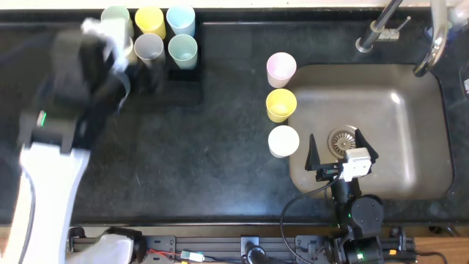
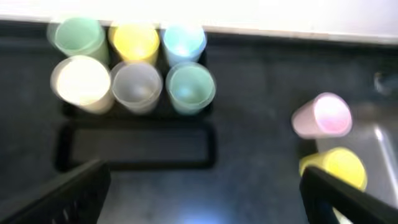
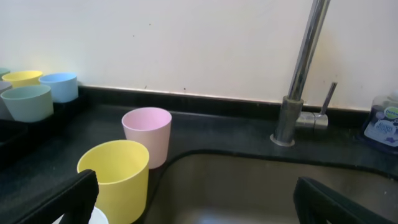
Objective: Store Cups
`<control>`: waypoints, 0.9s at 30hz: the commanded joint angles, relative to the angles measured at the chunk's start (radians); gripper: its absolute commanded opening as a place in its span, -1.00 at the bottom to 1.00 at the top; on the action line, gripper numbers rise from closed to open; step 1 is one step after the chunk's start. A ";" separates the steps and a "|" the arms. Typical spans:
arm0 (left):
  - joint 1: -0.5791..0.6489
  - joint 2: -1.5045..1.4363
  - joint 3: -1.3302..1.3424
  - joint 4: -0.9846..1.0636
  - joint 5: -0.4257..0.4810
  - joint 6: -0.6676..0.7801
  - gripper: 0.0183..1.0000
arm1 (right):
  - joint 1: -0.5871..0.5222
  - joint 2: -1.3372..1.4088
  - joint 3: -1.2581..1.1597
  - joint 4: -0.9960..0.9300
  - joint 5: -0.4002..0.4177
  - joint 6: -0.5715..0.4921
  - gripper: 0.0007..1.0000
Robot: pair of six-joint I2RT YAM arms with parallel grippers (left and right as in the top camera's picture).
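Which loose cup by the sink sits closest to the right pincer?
The white cup, at the row's near end; the yellow cup and pink cup stand farther off.

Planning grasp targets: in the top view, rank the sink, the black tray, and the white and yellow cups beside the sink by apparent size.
1. sink
2. black tray
3. white cup and yellow cup: these look about equal, so I won't rank them.
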 commanded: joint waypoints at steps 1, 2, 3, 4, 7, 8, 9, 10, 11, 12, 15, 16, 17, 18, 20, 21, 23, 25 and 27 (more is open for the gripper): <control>-0.145 0.261 0.325 -0.152 -0.073 -0.165 1.00 | -0.007 -0.009 -0.013 0.005 0.003 -0.004 0.99; -0.178 0.317 0.389 -0.190 -0.095 -0.195 1.00 | -0.007 -0.009 -0.013 0.005 0.003 -0.004 1.00; -0.206 0.363 0.442 -0.222 -0.111 -0.217 1.00 | -0.007 -0.009 -0.013 0.005 0.003 -0.004 1.00; -0.240 0.422 0.506 -0.261 -0.129 -0.244 1.00 | -0.007 -0.009 -0.013 0.005 0.003 -0.004 1.00; -0.320 0.575 0.671 -0.354 -0.169 -0.315 1.00 | -0.007 -0.009 -0.013 0.005 0.003 -0.004 1.00; -0.340 0.619 0.718 -0.380 -0.177 -0.330 1.00 | -0.007 -0.009 -0.013 0.005 0.003 -0.004 1.00; -0.375 0.707 0.818 -0.430 -0.184 -0.358 1.00 | -0.007 -0.009 -0.013 0.005 0.003 -0.004 1.00; -0.388 0.746 0.861 -0.449 -0.188 -0.372 1.00 | -0.007 -0.009 -0.013 0.005 0.003 -0.004 0.99; -0.401 0.799 0.920 -0.474 -0.193 -0.391 1.00 | -0.007 -0.009 -0.013 0.005 0.003 -0.004 1.00; -0.410 0.843 0.966 -0.492 -0.195 -0.407 1.00 | -0.007 -0.009 -0.013 0.005 0.003 -0.004 0.99; -0.421 0.957 1.085 -0.538 -0.192 -0.430 1.00 | -0.007 -0.009 -0.013 0.005 0.003 -0.004 0.99; -0.422 0.986 1.113 -0.547 -0.183 -0.430 1.00 | -0.007 -0.009 -0.013 0.005 0.003 -0.004 0.99; -0.422 1.023 1.148 -0.556 -0.174 -0.430 1.00 | -0.007 -0.009 -0.013 0.005 0.003 -0.004 0.99; -0.423 1.052 1.172 -0.560 -0.166 -0.430 1.00 | -0.007 -0.009 -0.013 0.005 0.003 -0.004 1.00; -0.426 1.119 1.223 -0.559 -0.160 -0.433 1.00 | -0.007 -0.009 -0.013 0.005 0.003 -0.004 1.00; -0.427 1.138 1.238 -0.559 -0.160 -0.433 1.00 | -0.007 -0.009 -0.013 0.005 0.003 -0.004 1.00; -0.430 1.175 1.274 -0.560 -0.154 -0.433 1.00 | -0.007 -0.009 -0.013 0.005 0.003 -0.004 1.00; -0.431 1.224 1.325 -0.559 -0.148 -0.433 1.00 | -0.007 -0.009 -0.013 0.005 0.003 -0.004 0.99; -0.431 1.255 1.348 -0.554 -0.133 -0.434 1.00 | -0.007 -0.009 -0.013 0.005 0.003 -0.004 0.99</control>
